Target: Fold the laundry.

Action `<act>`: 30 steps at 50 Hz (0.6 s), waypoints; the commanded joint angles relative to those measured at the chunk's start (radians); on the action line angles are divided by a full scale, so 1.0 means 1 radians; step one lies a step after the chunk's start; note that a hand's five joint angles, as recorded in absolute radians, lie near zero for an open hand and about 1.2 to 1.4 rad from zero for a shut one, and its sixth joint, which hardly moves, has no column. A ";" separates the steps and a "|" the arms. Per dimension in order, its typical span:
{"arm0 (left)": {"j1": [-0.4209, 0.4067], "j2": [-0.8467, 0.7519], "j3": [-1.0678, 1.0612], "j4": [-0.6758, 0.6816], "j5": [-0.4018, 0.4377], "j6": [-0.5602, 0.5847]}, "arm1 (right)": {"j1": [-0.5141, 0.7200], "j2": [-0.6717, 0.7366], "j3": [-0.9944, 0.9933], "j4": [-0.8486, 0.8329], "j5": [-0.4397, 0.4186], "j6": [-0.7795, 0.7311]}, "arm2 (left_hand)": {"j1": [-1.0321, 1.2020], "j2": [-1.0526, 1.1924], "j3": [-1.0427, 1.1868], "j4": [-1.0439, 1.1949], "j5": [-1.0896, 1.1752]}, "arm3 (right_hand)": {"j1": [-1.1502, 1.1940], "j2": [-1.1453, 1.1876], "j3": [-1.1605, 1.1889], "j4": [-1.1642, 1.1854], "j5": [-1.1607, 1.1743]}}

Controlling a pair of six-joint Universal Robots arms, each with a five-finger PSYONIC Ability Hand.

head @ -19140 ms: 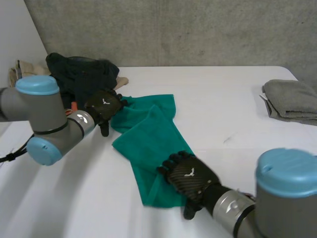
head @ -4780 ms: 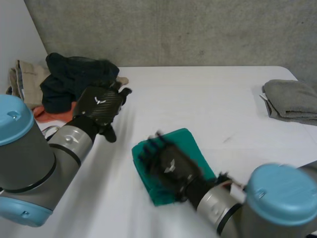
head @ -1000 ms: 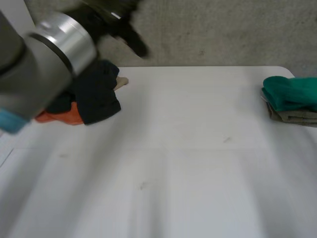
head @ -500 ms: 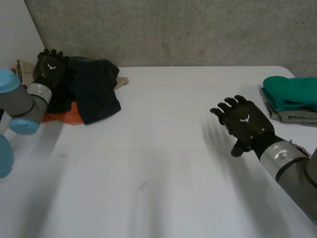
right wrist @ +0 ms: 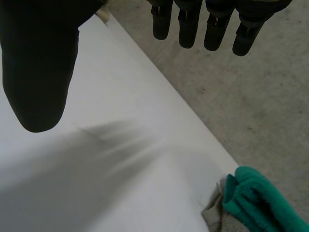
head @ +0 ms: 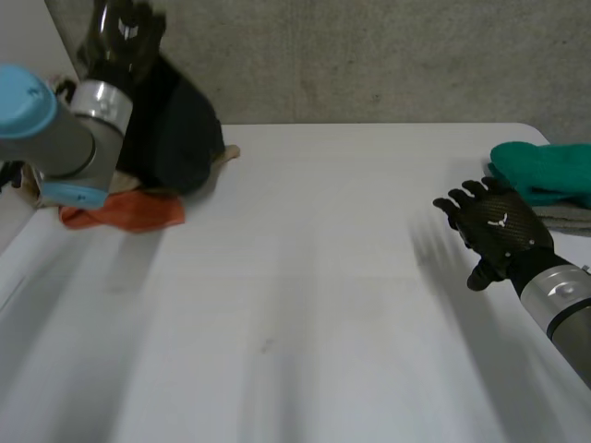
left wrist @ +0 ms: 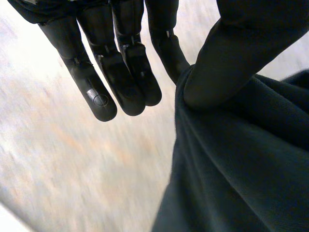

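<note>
White bench (head: 323, 277) against a grey wall (head: 369, 55). Carries laundry at both far corners and lies bare between them.

Left arm (head: 55, 138), grey with a light-blue cap, at the far left corner. Reaches upward and ends in the left hand (head: 120, 32), high in front of the wall.

Dark garment (head: 171, 129), held up by that hand. Hangs in heavy folds from the hand down to the pile at the bench's far left corner. Seen in the left wrist view pinched between the thumb and the fingers (left wrist: 116, 53), which run nearly straight and close together, with the cloth dropping away below the thumb.

Orange cloth (head: 125, 210), flat on the bench under the garment's lower edge, just beside the arm.

1 stack of 2 towels at the far right edge: green towel (head: 545, 175), folded, on top of a grey towel (head: 563, 217).

Right hand (head: 494, 231), raised above the bench near the stack and apart from it. Holds nothing, with its fingers (right wrist: 188, 24) straight and spread and the thumb out to 1 side.

Beige cloth (head: 226, 152), a small piece just beside the garment.
</note>
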 commanded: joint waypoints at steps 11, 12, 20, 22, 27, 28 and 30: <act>-0.420 0.491 -0.789 0.058 0.050 -0.367 | -0.051 -0.044 -0.038 0.007 0.011 0.018 | 0.264 0.206 0.207 0.200 0.234 | -0.045 -0.027 -0.026 -0.024 -0.040; -0.427 0.485 -0.812 0.056 0.050 -0.365 | -0.053 -0.044 -0.041 0.009 0.013 0.018 | 0.264 0.206 0.207 0.200 0.234 | -0.045 -0.027 -0.026 -0.024 -0.040; -0.459 0.484 -0.881 -0.016 0.036 -0.237 | -0.050 -0.044 -0.089 0.058 0.011 0.016 | -0.684 -0.741 -0.740 -0.747 -0.713 | -0.045 -0.027 -0.026 -0.024 -0.040; -0.448 0.543 -0.855 -0.036 0.018 -0.191 | -0.048 -0.037 -0.113 0.096 0.008 0.018 | -0.772 -0.829 -0.828 -0.836 -0.801 | -0.045 -0.027 -0.026 -0.024 -0.040; -0.388 0.620 -0.833 -0.048 -0.044 -0.183 | -0.033 -0.038 -0.156 0.208 0.010 0.021 | -0.802 -0.859 -0.858 -0.865 -0.831 | -0.045 -0.027 -0.026 -0.024 -0.040; -0.373 0.625 -0.836 -0.054 -0.050 -0.180 | -0.027 -0.041 -0.161 0.231 0.010 0.024 | -0.802 -0.859 -0.858 -0.865 -0.831 | -0.045 -0.027 -0.026 -0.024 -0.040; -0.327 0.628 -0.844 -0.085 -0.053 -0.177 | 0.002 -0.040 -0.172 0.306 0.011 0.041 | -0.802 -0.859 -0.858 -0.865 -0.831 | -0.045 -0.027 -0.026 -0.024 -0.040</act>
